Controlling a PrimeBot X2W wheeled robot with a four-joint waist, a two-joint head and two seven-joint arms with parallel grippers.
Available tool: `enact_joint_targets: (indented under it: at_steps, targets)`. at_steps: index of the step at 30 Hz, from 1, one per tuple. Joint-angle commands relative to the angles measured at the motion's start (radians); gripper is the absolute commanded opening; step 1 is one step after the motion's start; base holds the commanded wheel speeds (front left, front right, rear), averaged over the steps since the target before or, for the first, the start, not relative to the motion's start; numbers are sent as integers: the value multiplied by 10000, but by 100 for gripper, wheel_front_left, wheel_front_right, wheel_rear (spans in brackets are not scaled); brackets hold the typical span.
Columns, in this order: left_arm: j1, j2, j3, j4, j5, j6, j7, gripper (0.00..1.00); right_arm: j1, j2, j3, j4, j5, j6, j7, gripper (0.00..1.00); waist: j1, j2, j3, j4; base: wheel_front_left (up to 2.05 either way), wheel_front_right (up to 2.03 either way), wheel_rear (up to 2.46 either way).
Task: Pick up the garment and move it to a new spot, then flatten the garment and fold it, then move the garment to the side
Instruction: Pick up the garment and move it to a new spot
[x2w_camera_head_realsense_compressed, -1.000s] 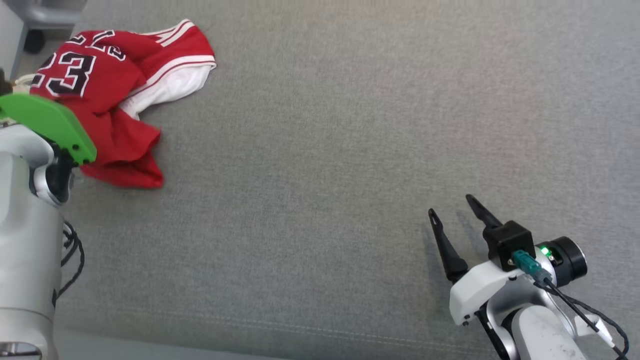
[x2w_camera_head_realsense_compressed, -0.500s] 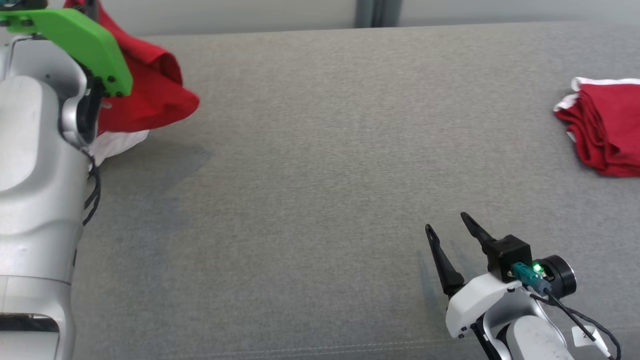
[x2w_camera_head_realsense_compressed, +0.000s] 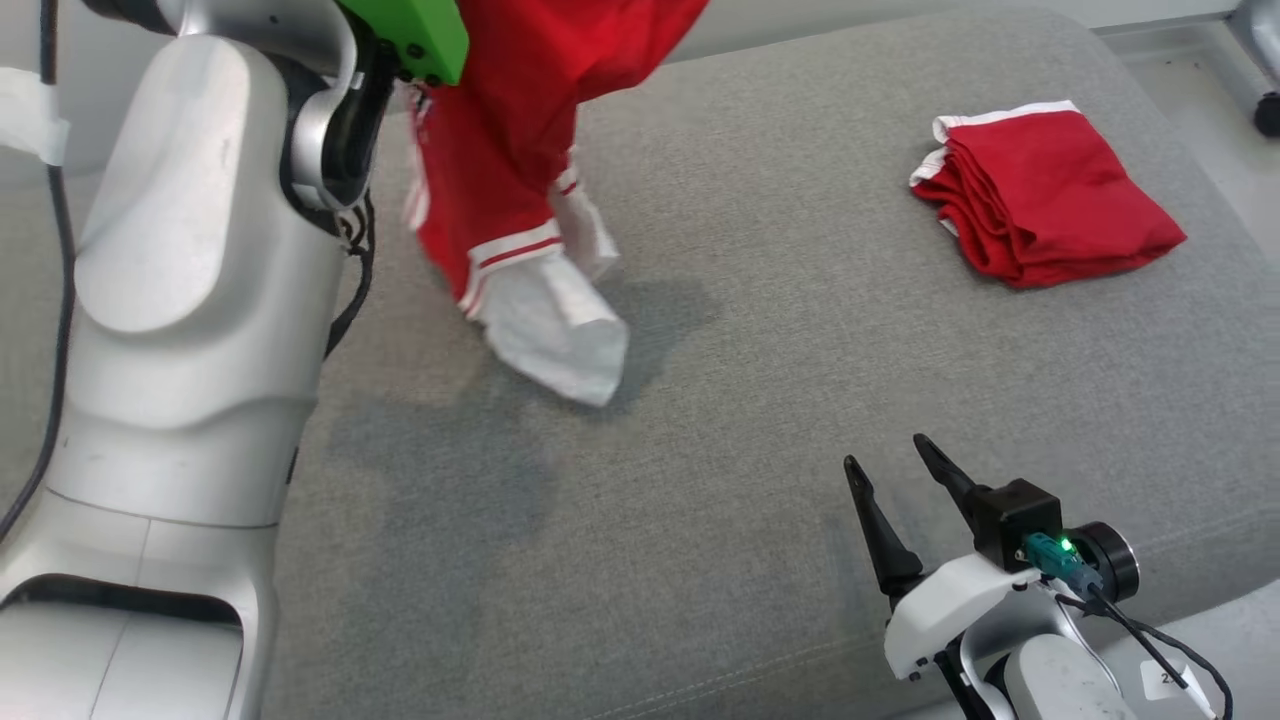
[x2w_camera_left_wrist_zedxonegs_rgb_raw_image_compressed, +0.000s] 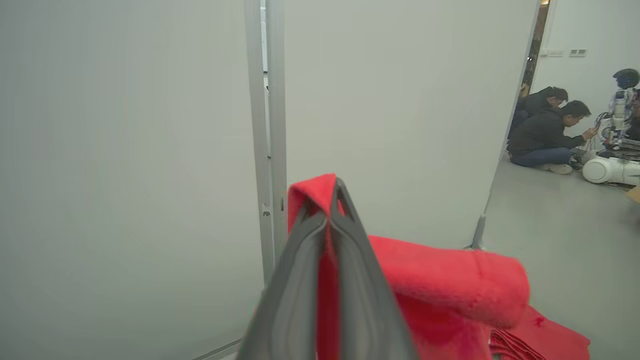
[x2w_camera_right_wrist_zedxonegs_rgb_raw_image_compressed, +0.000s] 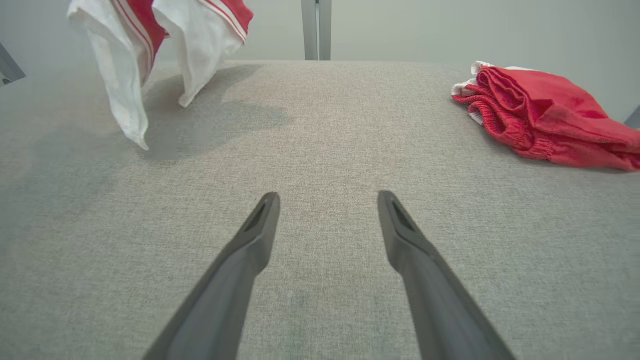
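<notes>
The garment (x2w_camera_head_realsense_compressed: 520, 150), a red jersey with white trim and a white inner side, hangs in the air over the left of the grey cushion (x2w_camera_head_realsense_compressed: 760, 400), its lower white end near the fabric. My left gripper (x2w_camera_left_wrist_zedxonegs_rgb_raw_image_compressed: 330, 200) is shut on a red fold of the garment (x2w_camera_left_wrist_zedxonegs_rgb_raw_image_compressed: 450, 285) high above the cushion; its pale forearm (x2w_camera_head_realsense_compressed: 200, 280) rises at the left in the head view. In the right wrist view the garment's hanging ends (x2w_camera_right_wrist_zedxonegs_rgb_raw_image_compressed: 135, 55) show at upper left. My right gripper (x2w_camera_head_realsense_compressed: 885, 460) is open low over the cushion's front right, fingers (x2w_camera_right_wrist_zedxonegs_rgb_raw_image_compressed: 260, 225) spread with nothing between them.
A second red garment (x2w_camera_head_realsense_compressed: 1040, 195), folded, lies at the cushion's far right (x2w_camera_right_wrist_zedxonegs_rgb_raw_image_compressed: 545, 120). Pale partition panels (x2w_camera_left_wrist_zedxonegs_rgb_raw_image_compressed: 380, 100) stand behind the cushion. Two people (x2w_camera_left_wrist_zedxonegs_rgb_raw_image_compressed: 545, 130) crouch on the floor beyond the panels beside another robot (x2w_camera_left_wrist_zedxonegs_rgb_raw_image_compressed: 615, 150). The cushion's front edge runs just below my right gripper.
The head camera has swung right and up, bringing the folded garment into view. My left arm has lifted the garment off the cushion and carried it rightward. The right gripper has stayed open and low.
</notes>
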Motion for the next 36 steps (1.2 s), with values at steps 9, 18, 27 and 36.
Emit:
enact_joint_targets:
  at_steps: [9, 18, 27, 36]
  targets:
    - [642, -573, -34, -1, -1169, 358, -604, 0, -290, -1, -119, 222, 164, -12, -285, 100, 0, -1, 312, -551, 0, 0, 0]
    - [2206, 398, -62, 1427, -862, 682, -798, 0, -379, -2, -176, 214, 14, -12, -251, 100, 0, -1, 501, 56, 0, 0, 0]
    - [2738, 1370, -316, 3149, -193, 829, -1724, 91, -465, -5, -92, 120, -91, -12, -101, 100, 0, -1, 518, 288, 0, 0, 0]
    - [2967, 1464, -187, 4193, -369, 682, -2643, 100, -207, -5, -199, 101, -182, -12, 2, 100, 0, -1, 207, 399, 0, 0, 0]
